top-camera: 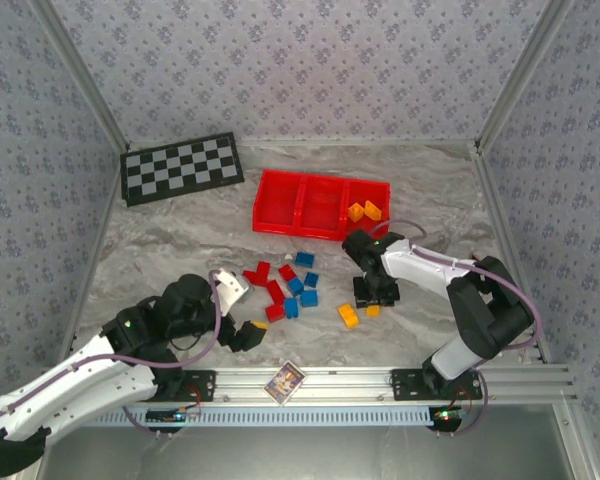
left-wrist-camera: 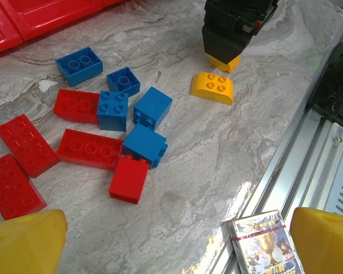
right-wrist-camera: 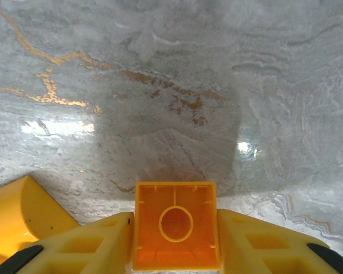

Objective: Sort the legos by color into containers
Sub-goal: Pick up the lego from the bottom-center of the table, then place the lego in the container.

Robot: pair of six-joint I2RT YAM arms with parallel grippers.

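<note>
White-and-black arms, purple cables, yellow claw fingers.

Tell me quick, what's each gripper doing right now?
Left gripper: open, empty.
Right gripper: shut on a small orange-yellow plastic lego brick.

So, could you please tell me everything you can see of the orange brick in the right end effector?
This small square orange-yellow plastic brick shows its hollow underside to the wrist camera: thin walls, one round tube in the middle. The right end effector clamps its two opposite sides with yellow fingers; grey marbled table lies beyond.
</note>
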